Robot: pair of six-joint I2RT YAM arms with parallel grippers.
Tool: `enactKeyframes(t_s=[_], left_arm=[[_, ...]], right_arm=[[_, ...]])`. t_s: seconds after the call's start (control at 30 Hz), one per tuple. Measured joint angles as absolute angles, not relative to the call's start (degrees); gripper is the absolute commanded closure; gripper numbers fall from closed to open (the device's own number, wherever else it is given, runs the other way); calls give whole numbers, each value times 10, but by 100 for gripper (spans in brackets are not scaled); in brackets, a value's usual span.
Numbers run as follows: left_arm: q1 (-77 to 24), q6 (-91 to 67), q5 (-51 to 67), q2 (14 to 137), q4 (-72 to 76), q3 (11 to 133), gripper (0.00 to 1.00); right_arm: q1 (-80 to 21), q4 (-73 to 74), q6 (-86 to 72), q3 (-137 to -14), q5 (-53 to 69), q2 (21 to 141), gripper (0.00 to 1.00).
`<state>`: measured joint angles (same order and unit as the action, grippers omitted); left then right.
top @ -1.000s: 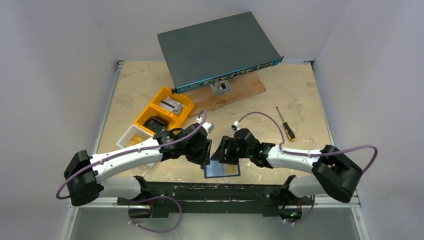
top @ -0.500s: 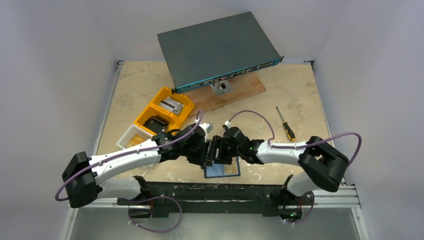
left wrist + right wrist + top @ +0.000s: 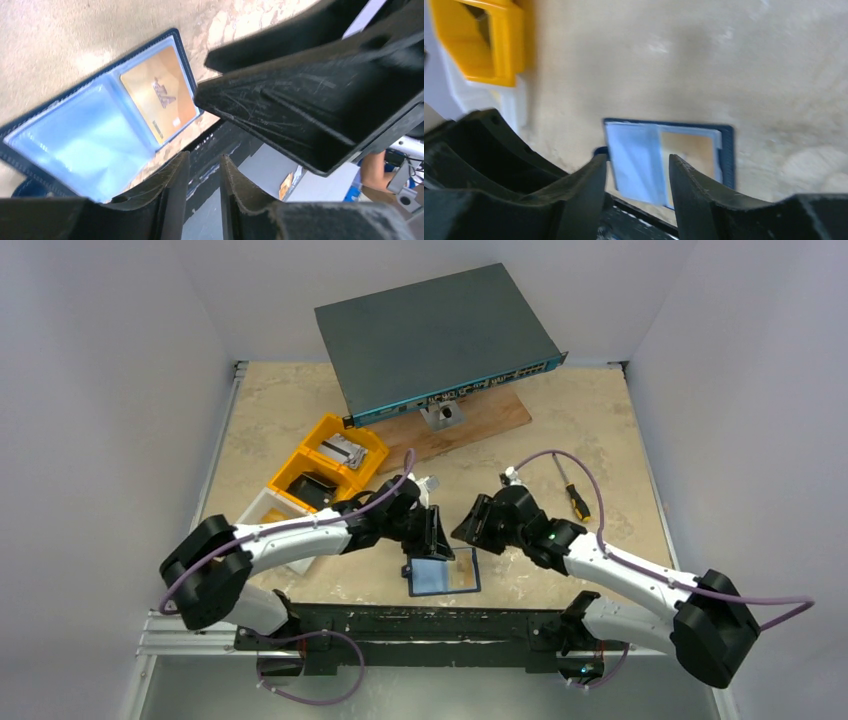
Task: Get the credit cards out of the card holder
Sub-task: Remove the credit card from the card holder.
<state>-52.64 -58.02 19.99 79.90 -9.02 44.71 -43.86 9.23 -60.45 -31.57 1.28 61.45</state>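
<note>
The card holder (image 3: 443, 576) lies open and flat near the table's front edge, its navy border (image 3: 181, 50) showing. An orange-yellow credit card (image 3: 157, 95) sits in its right sleeve, and a pale blue page (image 3: 75, 140) covers the left half. I cannot tell whether a card lies under that page. My left gripper (image 3: 436, 530) hovers just above the holder's far left side, jaws narrowly open (image 3: 205, 156) and empty. My right gripper (image 3: 473, 525) hangs above and right of the holder, open (image 3: 637, 159) with nothing between its fingers. The holder (image 3: 724, 150) shows beyond them.
Yellow bins (image 3: 330, 465) and a white bin (image 3: 262, 515) stand left of the arms. A grey network switch (image 3: 435, 340) rests on a wooden board (image 3: 480, 420) at the back. A screwdriver (image 3: 572, 488) lies at the right. The black base rail (image 3: 420, 625) runs along the near edge.
My right gripper has moved slightly to the right and toward the back. The left gripper shifted slightly right and its jaws narrowed a little. The holder stays open on the table.
</note>
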Motion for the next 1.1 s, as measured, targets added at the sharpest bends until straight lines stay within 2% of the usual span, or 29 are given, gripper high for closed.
enactKeyframes(t_s=[0.13,0.27,0.53,0.8,1.1], left_arm=[[-513,-595,230,865,-21,438,90],[-507,-591,230,901,-17,432,100],[-506,-556,193,928,-79,429,100],[-506,-542,186,939,-97,439,100],[-505,-538,190,943,-94,439,100]], right_arm=[[-439,144,-592,-291,-1,608,66],[-439,181,-581,-278,-10,601,72],[-470,192,-569,-278,-23,608,81],[-518,213,-570,-295,-55,672,83],[-542,210,-571,-318,-66,717,90]])
